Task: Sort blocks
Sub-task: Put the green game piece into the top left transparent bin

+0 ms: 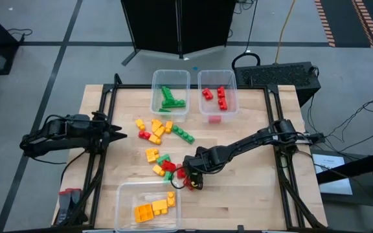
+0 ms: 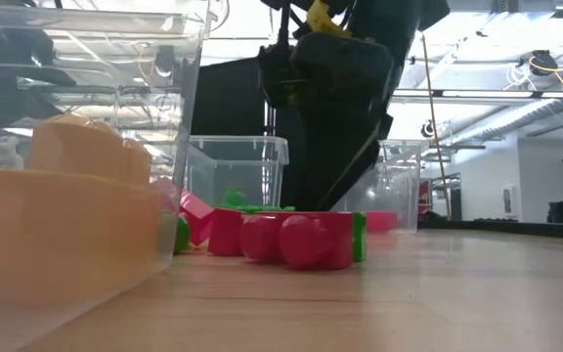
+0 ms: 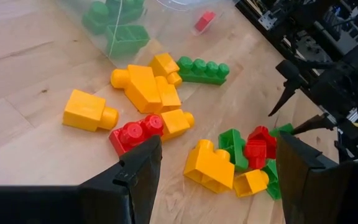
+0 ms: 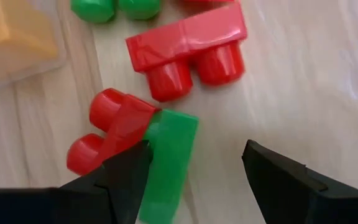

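Loose red, green and yellow blocks (image 1: pixel 157 133) lie in the middle of the wooden table (image 1: pixel 251 194). My right gripper (image 1: pixel 192 182) hangs open, pointing steeply down, low over the near end of the pile. In the right wrist view its fingers (image 4: pixel 194 168) stand over a green block (image 4: pixel 169 163) that lies flat beside a red block (image 4: pixel 112 127); a two-stud red block (image 4: pixel 188 50) lies just beyond. One finger (image 4: pixel 126 177) is at the green block's edge; whether it touches, I cannot tell. My left gripper (image 1: pixel 118 134) waits open at the table's left edge, above the wood.
Two clear tubs stand at the far edge, one with green blocks (image 1: pixel 170 94), one with red blocks (image 1: pixel 217 94); a red block (image 1: pixel 214 119) lies just inside its near wall. A third tub (image 1: pixel 149 206) with yellow blocks stands at the near edge, close to my right gripper.
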